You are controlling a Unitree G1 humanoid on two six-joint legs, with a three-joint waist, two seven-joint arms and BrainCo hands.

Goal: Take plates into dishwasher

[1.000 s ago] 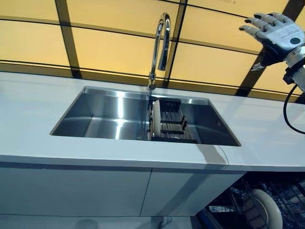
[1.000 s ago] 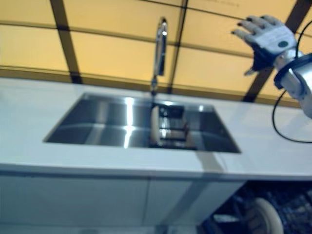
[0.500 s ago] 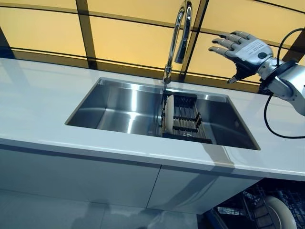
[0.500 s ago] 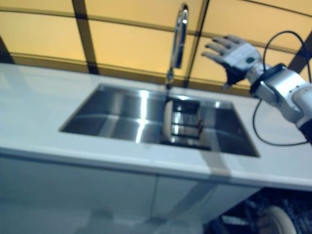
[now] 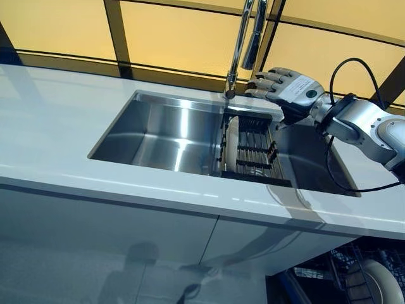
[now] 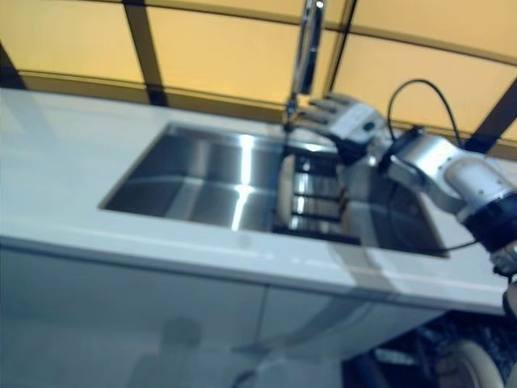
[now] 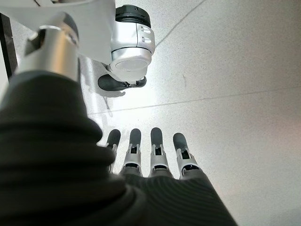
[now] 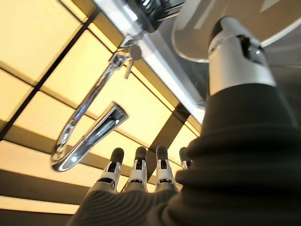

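R hand (image 5: 286, 92) dropped from above — now over sink rack (image 5: 254, 149), fingers (image 5: 261, 81) straight.

White desk (image 5: 57, 136) spans whole width, backed by amber panelled wall (image 5: 177, 38) with dark strips. Steel sink (image 5: 161, 133) sunk into desk top, left half bare. Dark slatted rack (image 5: 253, 152) set in sink's right half, one pale plate (image 5: 231, 140) standing upright on edge at rack's left end. Chrome tap (image 5: 243, 44) rising from desk's back edge, just behind sink. Below desk at right, dishwasher rack (image 5: 370, 285) with a plate, partly visible.
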